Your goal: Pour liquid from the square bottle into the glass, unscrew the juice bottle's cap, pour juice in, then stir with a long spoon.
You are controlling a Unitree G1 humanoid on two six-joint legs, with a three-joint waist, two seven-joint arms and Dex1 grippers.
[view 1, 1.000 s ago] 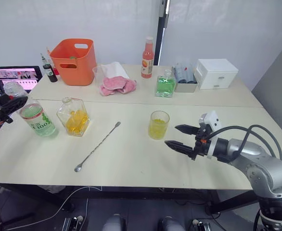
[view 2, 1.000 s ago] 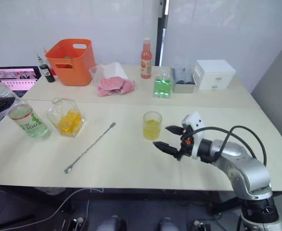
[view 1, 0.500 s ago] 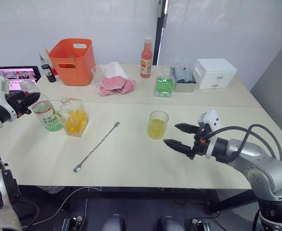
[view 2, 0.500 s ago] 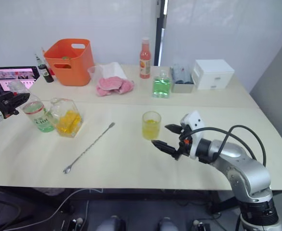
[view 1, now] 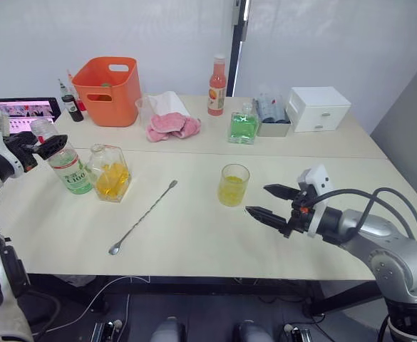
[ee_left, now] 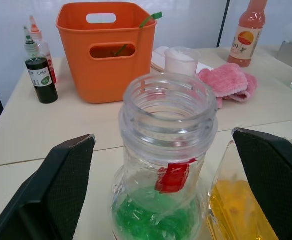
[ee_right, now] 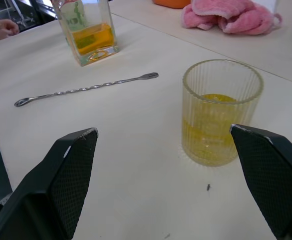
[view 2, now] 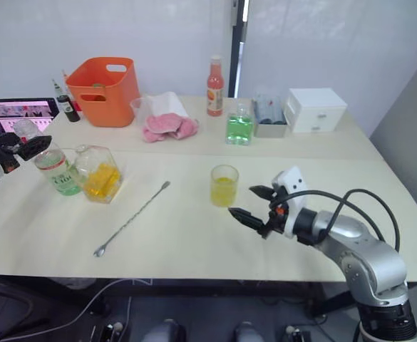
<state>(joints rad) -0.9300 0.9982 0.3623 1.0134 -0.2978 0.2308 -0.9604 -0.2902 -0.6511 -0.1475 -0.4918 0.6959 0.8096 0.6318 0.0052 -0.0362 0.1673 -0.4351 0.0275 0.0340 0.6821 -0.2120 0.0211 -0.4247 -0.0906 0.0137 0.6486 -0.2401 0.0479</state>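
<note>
Right hand [view 1: 274, 202] gapes empty beside the glass [view 1: 234, 184] mid-worktop; left hand [view 1: 40, 146] straddles, unclosed, the uncapped juice bottle [view 1: 64, 166] near the left edge (light, slippery plastic; probably best gripped at the labelled body).

Ribbed clear glass [ee_right: 220, 112]; shiny metal long spoon [view 1: 144, 216]; matt table [view 1: 194, 235].
</note>
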